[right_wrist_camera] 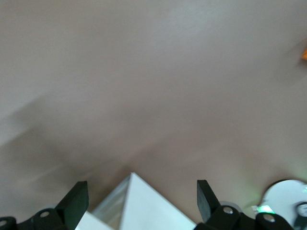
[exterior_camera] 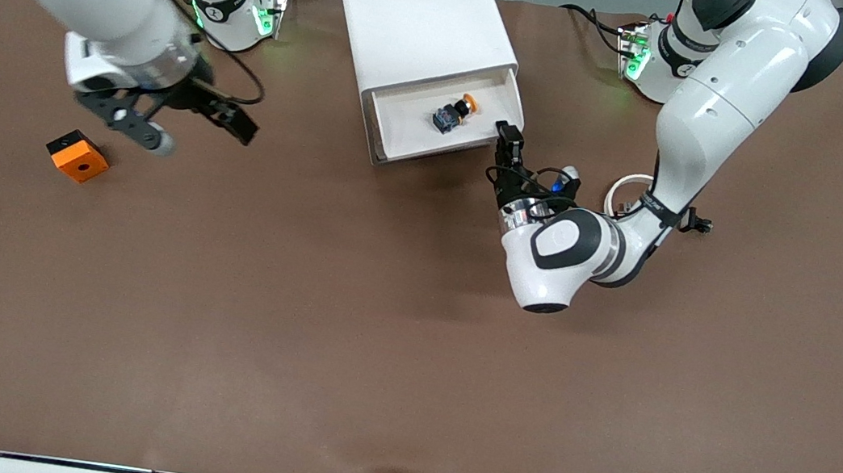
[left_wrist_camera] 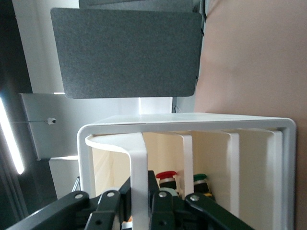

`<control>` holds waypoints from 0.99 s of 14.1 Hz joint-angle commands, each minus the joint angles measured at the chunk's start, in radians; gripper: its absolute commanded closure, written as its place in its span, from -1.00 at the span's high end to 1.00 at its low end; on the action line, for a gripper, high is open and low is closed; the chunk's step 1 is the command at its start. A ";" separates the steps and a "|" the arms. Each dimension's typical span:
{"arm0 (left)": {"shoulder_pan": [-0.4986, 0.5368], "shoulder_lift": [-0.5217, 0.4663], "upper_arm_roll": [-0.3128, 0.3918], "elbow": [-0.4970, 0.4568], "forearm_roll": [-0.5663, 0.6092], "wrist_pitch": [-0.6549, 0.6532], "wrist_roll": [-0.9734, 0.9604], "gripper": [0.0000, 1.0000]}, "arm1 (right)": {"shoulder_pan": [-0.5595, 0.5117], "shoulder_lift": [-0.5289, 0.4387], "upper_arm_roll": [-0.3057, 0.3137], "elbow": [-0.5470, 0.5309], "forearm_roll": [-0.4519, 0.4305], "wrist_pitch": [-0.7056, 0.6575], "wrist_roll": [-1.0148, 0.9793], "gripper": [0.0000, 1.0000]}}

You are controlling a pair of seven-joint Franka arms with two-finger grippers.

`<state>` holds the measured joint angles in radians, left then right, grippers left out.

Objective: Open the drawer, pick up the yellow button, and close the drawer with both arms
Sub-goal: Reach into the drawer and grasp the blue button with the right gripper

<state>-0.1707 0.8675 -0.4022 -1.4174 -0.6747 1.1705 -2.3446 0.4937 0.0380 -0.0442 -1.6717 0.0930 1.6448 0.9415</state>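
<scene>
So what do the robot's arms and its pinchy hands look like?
Both arms are fat, shiny white tubes with black bands at the joints. The left gripper and right gripper are black with thin fingers. Black cables loop around the wrists, and green lights glow at the bases.

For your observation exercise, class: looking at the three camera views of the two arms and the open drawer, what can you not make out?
- The button in the drawer: too small in the front view for detail.
- Left gripper: the bottom edge cuts off its base in the left wrist view.
- Right gripper: blurred in the front view, its base cut off by the right wrist view's edge.
- Orange block: only a sliver at the right wrist view's edge.
</scene>
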 commanded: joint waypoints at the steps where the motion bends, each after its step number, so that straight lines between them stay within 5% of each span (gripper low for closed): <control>1: 0.022 0.005 0.019 0.028 -0.008 0.001 0.010 -0.77 | 0.109 0.005 -0.013 -0.032 0.008 0.075 0.158 1.00; 10: 0.065 0.008 0.019 0.041 -0.014 0.000 0.010 -0.74 | 0.391 0.104 -0.014 -0.014 -0.006 0.237 0.612 1.00; 14: 0.057 0.021 0.023 0.040 -0.022 0.000 0.010 -0.49 | 0.476 0.190 -0.014 0.007 -0.054 0.314 0.790 1.00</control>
<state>-0.1091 0.8683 -0.3874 -1.3956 -0.6869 1.1867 -2.3427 0.9307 0.1749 -0.0456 -1.7031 0.0729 1.9371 1.6582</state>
